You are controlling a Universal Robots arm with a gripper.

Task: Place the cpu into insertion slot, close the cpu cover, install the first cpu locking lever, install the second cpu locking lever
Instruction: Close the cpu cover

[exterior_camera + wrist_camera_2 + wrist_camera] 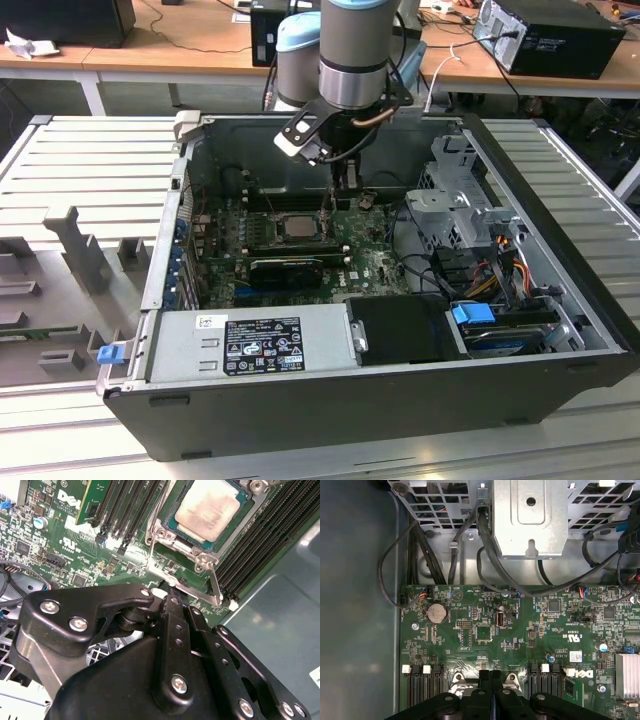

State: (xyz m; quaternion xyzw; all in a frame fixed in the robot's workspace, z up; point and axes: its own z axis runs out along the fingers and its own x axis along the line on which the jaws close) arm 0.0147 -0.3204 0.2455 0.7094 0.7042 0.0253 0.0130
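The cpu [207,510], a pale silvery square, lies flat in the green motherboard [75,545]. The dull-metal cpu cover [161,534] stands open beside it, near my gripper; the cpu hides the insertion slot. A thin metal locking lever [216,586] runs from the cover's corner toward my gripper [172,600]. My black fingers are shut together, their tips right by the lever's end, with nothing visible between them. In the first wrist view the gripper [490,672] points down at the board. In the exterior view the gripper [337,202] hangs just beside the cpu [297,226].
Black memory slots [260,545] flank the socket. A black card [285,268] lies in front of the socket, a grey power supply [255,340] nearer still. The drive cage [460,200] and black cables [485,550] stand at the exterior view's right. Case walls [330,140] surround the board.
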